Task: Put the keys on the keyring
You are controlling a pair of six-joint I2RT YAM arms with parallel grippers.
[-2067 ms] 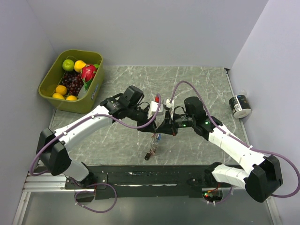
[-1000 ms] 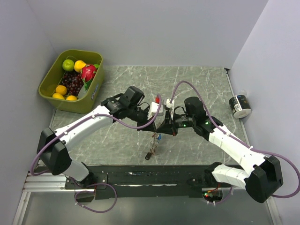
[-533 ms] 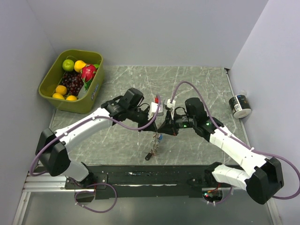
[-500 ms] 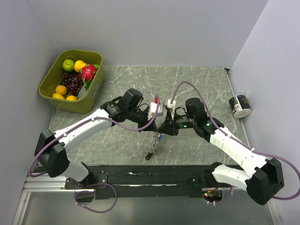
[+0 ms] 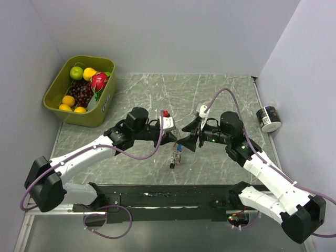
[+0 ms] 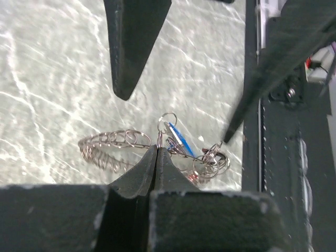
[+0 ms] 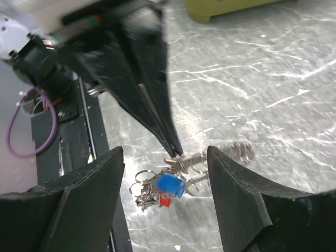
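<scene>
Keyring (image 6: 113, 144) is pinched on its wire at the very tips of the left gripper (image 6: 157, 152), whose jaws are fully closed; the ring sticks out to one side of the pinch and the keys (image 6: 202, 163) bunch on the other, a blue-headed key (image 7: 169, 185) uppermost. In the top view the bundle sits below and between the two arms, over the near middle of the table (image 5: 220, 94); whether it is lifted clear or its lowest keys rest on the surface, I cannot tell. Right gripper (image 7: 164, 157) stands wide open and has hold of nothing, one finger on each side of the bundle, close to the left fingertips. Which keys are already threaded on the wire is not readable: they are tangled with small split rings (image 6: 215, 157). Risks as I judge them: (1) the hold is a tip pinch on thin round wire, so the ring may pivot or slide out if the hanging weight swings or gets nudged. (2) The keys lie in a knot, so a closing right gripper may catch two keys or a split ring rather than one key head, and then drag the whole bundle. (3) The two sets of fingers are very near each other, so a small approach error could bump the left tips and jar the ring loose. (4) Any key not yet threaded could drop out of the cluster.
</scene>
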